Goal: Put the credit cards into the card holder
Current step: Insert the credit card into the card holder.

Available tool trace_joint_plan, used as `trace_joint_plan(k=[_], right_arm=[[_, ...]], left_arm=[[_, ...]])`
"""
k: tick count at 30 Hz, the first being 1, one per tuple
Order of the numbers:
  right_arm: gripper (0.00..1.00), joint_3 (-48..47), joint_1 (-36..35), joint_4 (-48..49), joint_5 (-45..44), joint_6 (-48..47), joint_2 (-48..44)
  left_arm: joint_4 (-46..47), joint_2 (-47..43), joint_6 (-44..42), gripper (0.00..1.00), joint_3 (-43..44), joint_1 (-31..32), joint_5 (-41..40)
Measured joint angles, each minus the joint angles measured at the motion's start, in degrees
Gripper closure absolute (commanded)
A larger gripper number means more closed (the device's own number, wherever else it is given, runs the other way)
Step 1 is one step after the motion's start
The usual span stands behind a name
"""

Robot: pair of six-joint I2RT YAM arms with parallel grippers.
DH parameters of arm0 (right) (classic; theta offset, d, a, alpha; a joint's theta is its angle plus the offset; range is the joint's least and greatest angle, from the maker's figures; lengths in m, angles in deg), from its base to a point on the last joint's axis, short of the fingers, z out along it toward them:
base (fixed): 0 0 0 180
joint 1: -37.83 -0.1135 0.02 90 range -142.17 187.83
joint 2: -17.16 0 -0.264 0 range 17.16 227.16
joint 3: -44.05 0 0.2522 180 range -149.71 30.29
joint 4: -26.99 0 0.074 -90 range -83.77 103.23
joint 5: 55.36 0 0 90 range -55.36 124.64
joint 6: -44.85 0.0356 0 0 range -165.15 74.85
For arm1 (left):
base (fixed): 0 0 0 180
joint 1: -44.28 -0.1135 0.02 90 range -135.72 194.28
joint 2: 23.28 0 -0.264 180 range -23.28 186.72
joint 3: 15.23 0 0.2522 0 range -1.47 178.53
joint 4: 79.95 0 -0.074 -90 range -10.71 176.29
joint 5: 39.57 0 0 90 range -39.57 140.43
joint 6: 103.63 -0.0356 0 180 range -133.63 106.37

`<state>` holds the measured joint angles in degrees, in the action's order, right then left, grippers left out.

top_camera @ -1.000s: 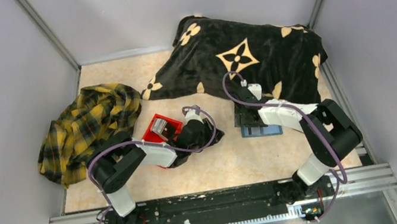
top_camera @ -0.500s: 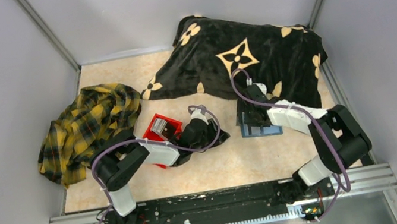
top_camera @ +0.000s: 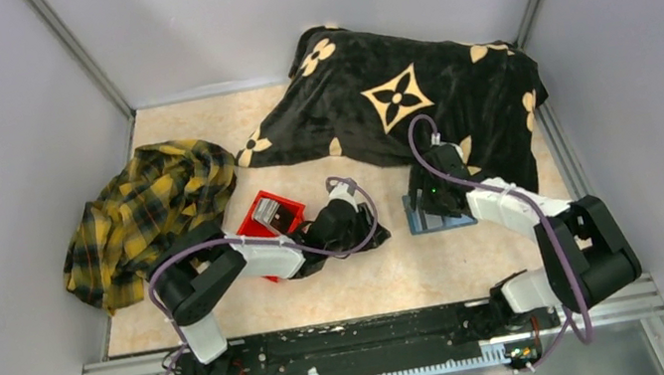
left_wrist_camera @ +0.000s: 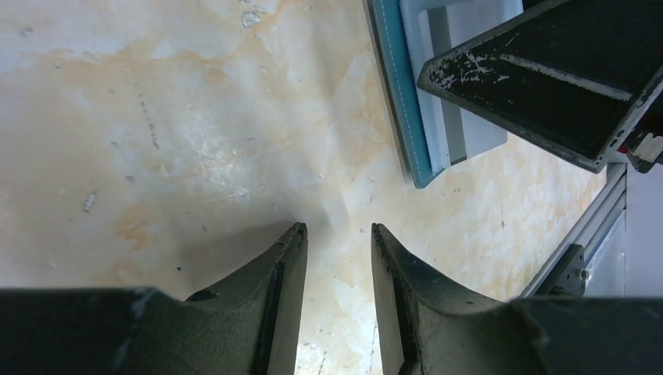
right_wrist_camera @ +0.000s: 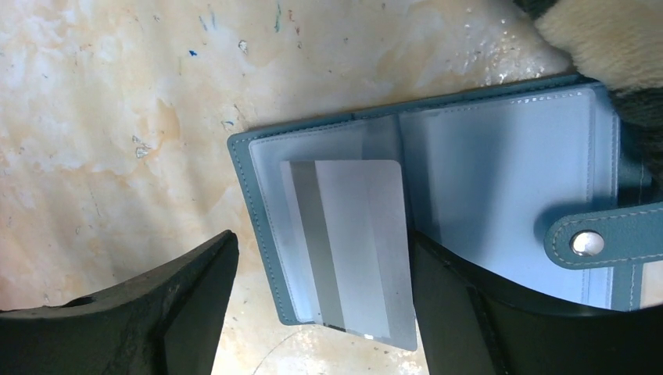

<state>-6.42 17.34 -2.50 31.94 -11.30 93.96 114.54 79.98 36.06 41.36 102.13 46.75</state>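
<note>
Card holder [right_wrist_camera: 485, 156] lies open flat on the table [left_wrist_camera: 156, 117], its far edge touching the black flower-print blanket [top_camera: 414, 94], strap and snap flopped across the right page. One silvery credit card [right_wrist_camera: 352, 234] sits on the left page. It looks part-way into a clear sleeve, with one end poking past the holder's edge, so probably not fully seated.

Right gripper [right_wrist_camera: 324, 237] hangs right over the holder, jaws spread wide and straddling that card with nothing pinched. One finger sits beside the holder's outer edge and the other near the fold. My read: it is placed there to nudge the card deeper or to steady the holder.

Left gripper [left_wrist_camera: 338, 228] is just left of the holder, low over bare table, fingers part-way apart and empty. It is likely waiting between picks.

Red bin [top_camera: 255, 203] stands further left of the holder, with more cards [top_camera: 270, 217] leaning inside it, so the task is partly done.
</note>
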Motion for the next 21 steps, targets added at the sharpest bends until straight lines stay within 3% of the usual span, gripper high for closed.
trace_joint_plan(k=[12, 21], right_arm=[[0.24, 1.44, 2.05, -0.13, 0.46, 0.26, -6.21], [0.26, 1.44, 2.36, -0.07, 0.92, 0.22, -4.63]], left_arm=[[-4.76, 1.01, -0.72, 0.56, 3.67, 1.44, -0.02], [-4.94, 1.99, -0.72, 0.56, 4.98, 1.62, 0.11]])
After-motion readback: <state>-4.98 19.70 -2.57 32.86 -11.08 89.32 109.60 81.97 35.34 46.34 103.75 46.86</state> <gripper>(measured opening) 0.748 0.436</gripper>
